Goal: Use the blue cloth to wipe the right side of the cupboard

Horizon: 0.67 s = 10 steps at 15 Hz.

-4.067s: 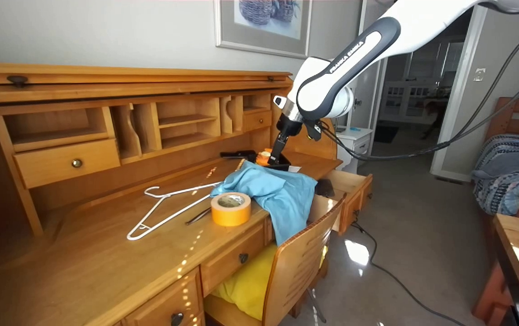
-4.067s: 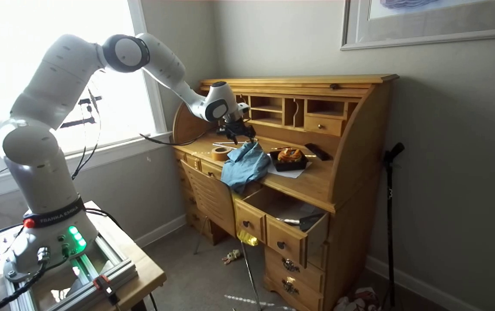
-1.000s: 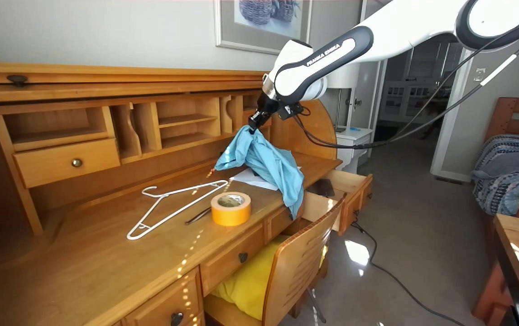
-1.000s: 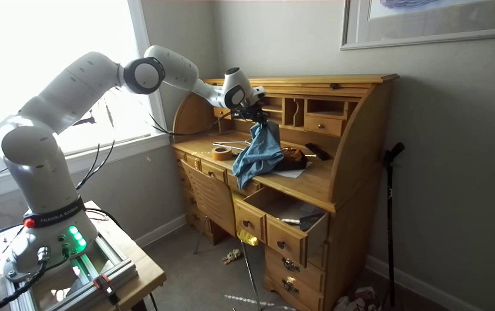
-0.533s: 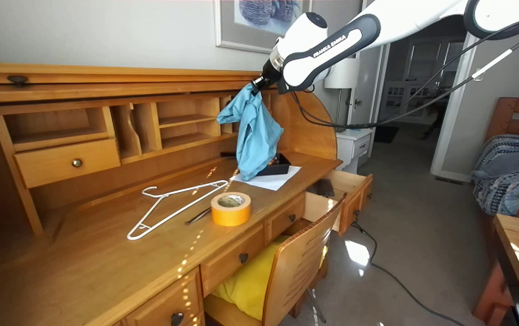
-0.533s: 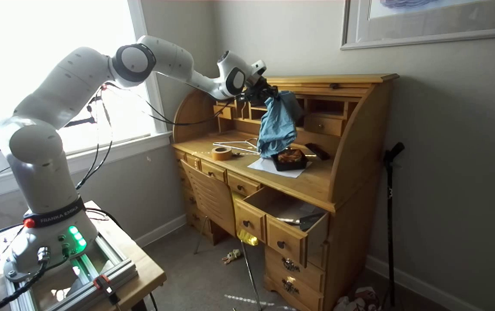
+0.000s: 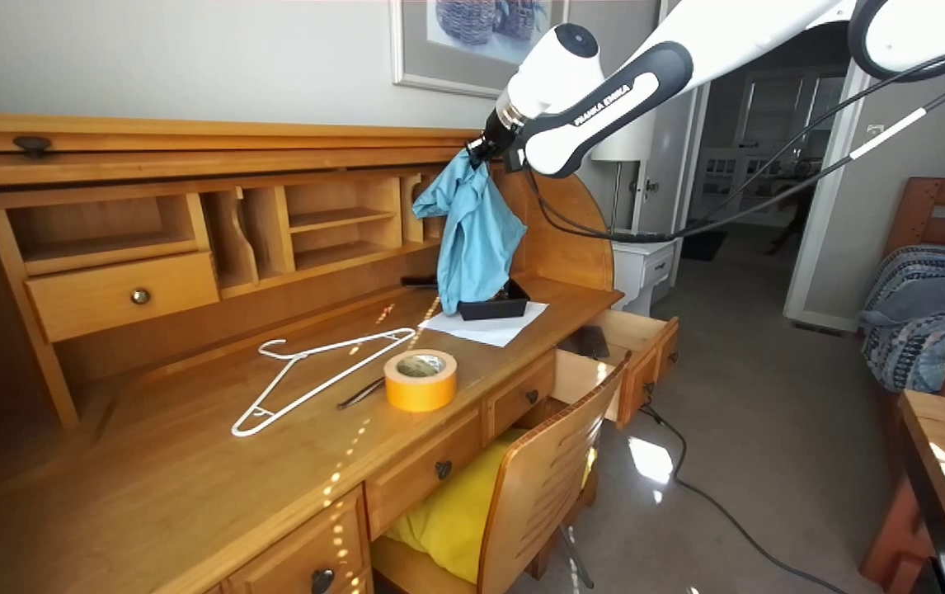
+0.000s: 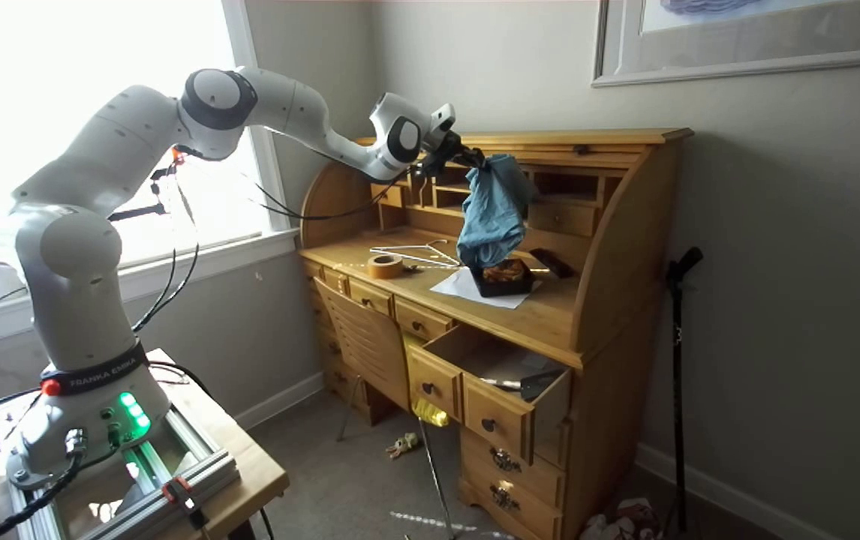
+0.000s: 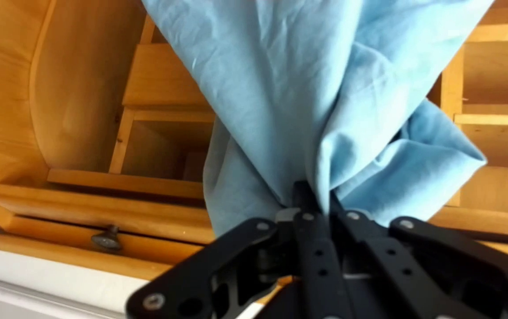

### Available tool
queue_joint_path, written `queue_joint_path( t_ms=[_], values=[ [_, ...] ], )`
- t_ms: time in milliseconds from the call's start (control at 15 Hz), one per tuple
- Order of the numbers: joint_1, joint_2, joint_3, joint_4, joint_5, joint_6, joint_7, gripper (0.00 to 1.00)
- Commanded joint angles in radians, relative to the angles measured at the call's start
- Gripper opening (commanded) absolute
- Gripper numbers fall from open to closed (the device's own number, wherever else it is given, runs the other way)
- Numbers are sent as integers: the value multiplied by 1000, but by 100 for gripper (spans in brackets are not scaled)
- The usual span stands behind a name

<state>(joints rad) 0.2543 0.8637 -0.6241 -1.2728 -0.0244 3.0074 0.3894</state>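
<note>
The blue cloth (image 7: 481, 239) hangs bunched in the air from my gripper (image 9: 319, 195), which is shut on one part of it. In the wrist view its folds cover the fingertips in part and spread across the middle of the picture. Behind it stands the cupboard, a wooden roll-top desk with pigeonholes (image 7: 340, 219). Its right side, a curved panel (image 8: 629, 262), is apart from the cloth in an exterior view. The cloth's lower end hangs at the black tray (image 8: 505, 289); whether they touch I cannot tell.
White paper (image 7: 493, 330) lies under the tray. Orange tape (image 7: 420, 381) and a white hanger (image 7: 316, 375) are on the desktop. A drawer (image 8: 497, 360) stands pulled out below, beside a wooden chair (image 8: 366, 337). A dark oblong object (image 8: 552, 263) lies near the right panel.
Earlier the cloth lay draped over the desktop and its front edge. My gripper has lifted it clear. In the last half second both have shifted slightly right in both exterior views.
</note>
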Motion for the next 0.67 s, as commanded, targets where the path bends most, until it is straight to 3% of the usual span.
queue_joint_path(
  t_ms=[0,200,267,600],
  values=[
    [5,0,0,-8,0,0,5,5],
    [6,0,-2,-10,0,0,9,5],
    [25,27,-57,8,5,-38,58,1],
    [71,96,-281,-17,-9,-190,258,1]
  ],
)
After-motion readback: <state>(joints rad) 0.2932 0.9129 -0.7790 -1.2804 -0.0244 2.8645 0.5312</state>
